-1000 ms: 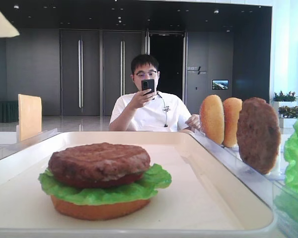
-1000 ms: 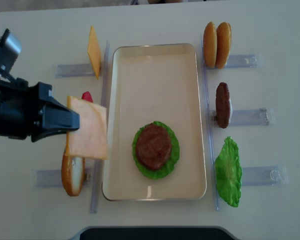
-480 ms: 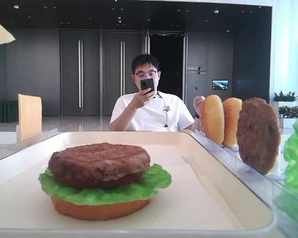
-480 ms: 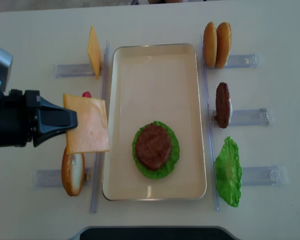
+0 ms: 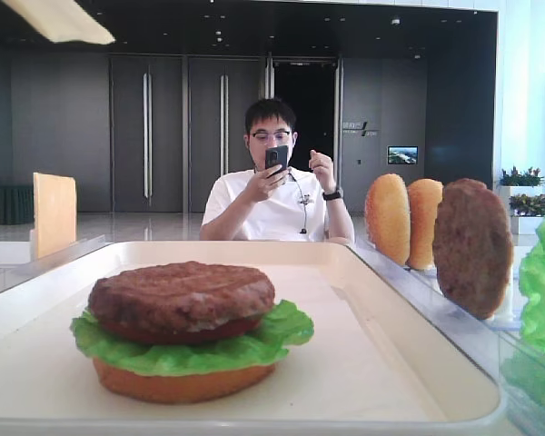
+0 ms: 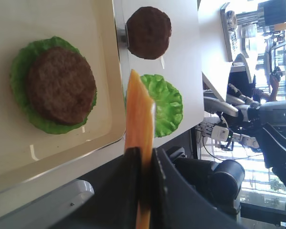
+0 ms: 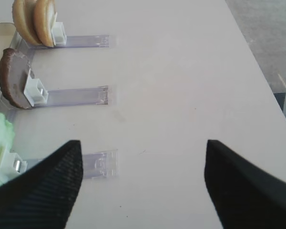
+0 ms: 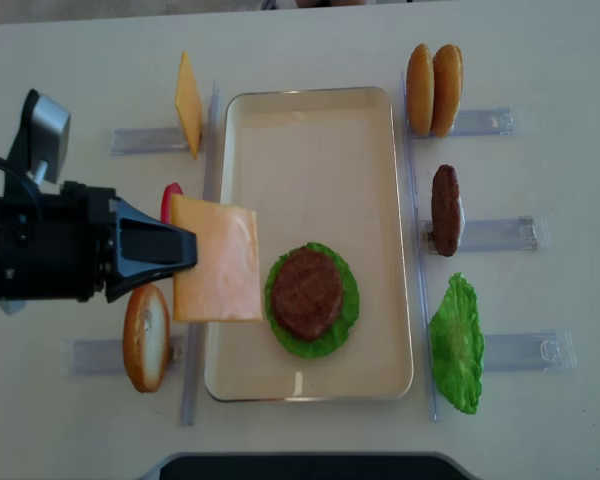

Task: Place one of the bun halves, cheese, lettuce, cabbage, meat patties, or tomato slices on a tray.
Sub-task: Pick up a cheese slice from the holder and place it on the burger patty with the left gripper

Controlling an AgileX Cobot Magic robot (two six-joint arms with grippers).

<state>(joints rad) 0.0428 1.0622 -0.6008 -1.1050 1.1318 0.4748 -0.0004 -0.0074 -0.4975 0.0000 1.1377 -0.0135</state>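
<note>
Over tray (image 8: 310, 105) left rim: my left tool (image 8: 185, 250) clamped on cheese (image 8: 218, 262) edge; slice thin, light, seemingly stiff, maybe slippery; edge pinch suited. Right tool (image 7: 143, 176) stood open, empty.

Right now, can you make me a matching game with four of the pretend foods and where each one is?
Things:
1. cheese slice
2. top meat patty
3. two bun halves
4. loose lettuce leaf

Places:
A. standing in the far rack, right of the tray
B. lying on lettuce on the tray
C. gripped by the left end effector, above the tray's left edge
D. in the near rack, right of the tray

Pairs: 1-C, 2-B, 3-A, 4-D
</note>
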